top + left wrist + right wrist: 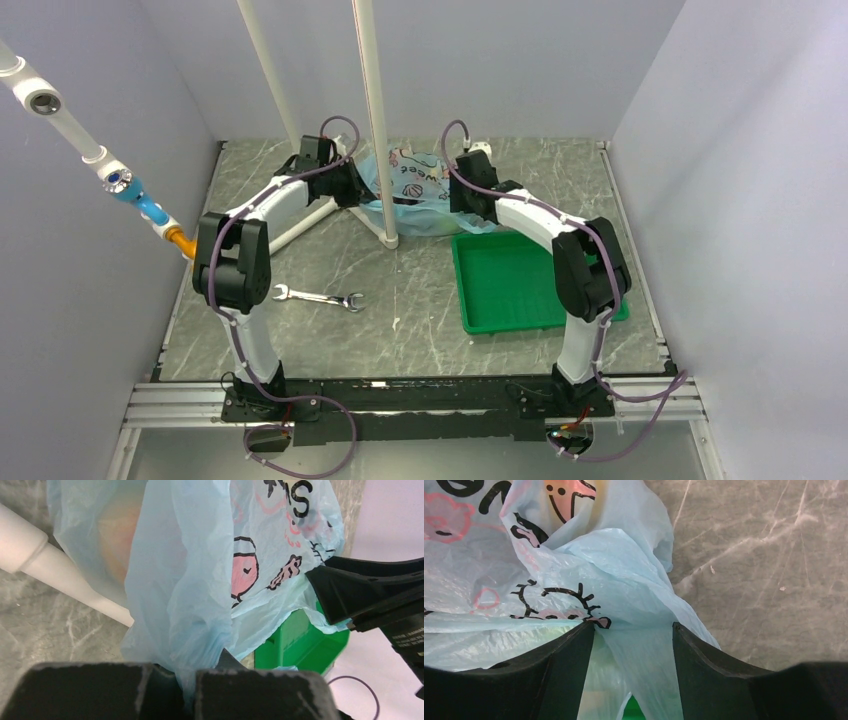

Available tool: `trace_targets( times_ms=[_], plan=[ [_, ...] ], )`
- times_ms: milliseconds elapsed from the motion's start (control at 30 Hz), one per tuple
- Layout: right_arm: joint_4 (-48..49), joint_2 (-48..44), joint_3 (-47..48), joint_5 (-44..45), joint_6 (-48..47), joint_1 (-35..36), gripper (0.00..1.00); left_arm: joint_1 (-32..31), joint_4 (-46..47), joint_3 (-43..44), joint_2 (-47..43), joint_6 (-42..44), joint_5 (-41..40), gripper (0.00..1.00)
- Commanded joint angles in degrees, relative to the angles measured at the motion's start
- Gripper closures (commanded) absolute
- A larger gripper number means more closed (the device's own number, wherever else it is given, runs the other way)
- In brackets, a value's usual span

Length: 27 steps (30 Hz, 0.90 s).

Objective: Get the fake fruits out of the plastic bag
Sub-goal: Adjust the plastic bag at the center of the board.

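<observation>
Well back on the worktop, near the middle of its far edge, the plastic bag sits bunched between the two arms, its near right part reaching the far left corner of the green tray. The left jaws are pressed together on a gathered fold of the bag's blue film — in the left wrist view the plastic runs straight down into the seam between them. Through the film above that fold, a pale orange fake fruit shows as a blurred round shape inside the bag. The right jaws stand spread, with a strip of the bag in the gap between them — not squeezed. A white pole comes down just in front of the bag, and a wrench lies toward the near left, well apart from it.
</observation>
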Motion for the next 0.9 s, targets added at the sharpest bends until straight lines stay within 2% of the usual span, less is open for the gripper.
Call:
trace_targets(
  times_ms=[0, 33, 167, 267, 367, 533, 633, 700, 867],
  plan=[
    [0.6, -2.4, -4.0, -5.3, -7.0, 0.2, 0.38, 0.6, 1.3, -1.2, -2.2, -3.9, 4.0, 1.00],
    [1.1, -3.1, -4.9, -8.2, -8.4, 0.3, 0.40, 0.6, 1.9, -1.7, -2.4, -4.6, 4.6, 1.00],
    [1.4, -7.4, -5.7, -15.9, -7.8, 0.1, 0.55, 0.5, 3.9, -3.0, -2.6, -6.8, 6.4, 1.00],
    [3.6, -11.8, -5.6, -19.4, -5.7, 0.2, 0.55, 0.5, 2.9, -2.3, -1.9, -5.9, 6.3, 1.00],
    [5.1, -13.0, -3.7, -24.1, -3.1, 0.2, 0.47, 0.5, 2.7, -2.2, -1.5, -5.6, 6.3, 1.00],
    [8.8, -8.9, -0.9, -31.4, 1.9, 0.3, 0.46, 0.5, 3.3, -2.4, -2.0, -5.3, 6.8, 1.00],
    [12.1, -5.8, 0.2, -34.5, 4.3, 0.5, 0.62, 0.5, 2.8, -2.5, -2.5, -5.0, 6.2, 1.00],
    [12.9, -3.5, 1.9, -35.0, 4.8, 1.1, 0.70, 0.6, 2.8, -2.5, -2.6, -5.1, 6.4, 1.00],
    [9.8, 3.5, 8.5, -32.3, 3.7, 1.5, 0.70, 0.5, 3.3, -2.7, -2.9, -5.1, 7.1, 1.00]
  ],
)
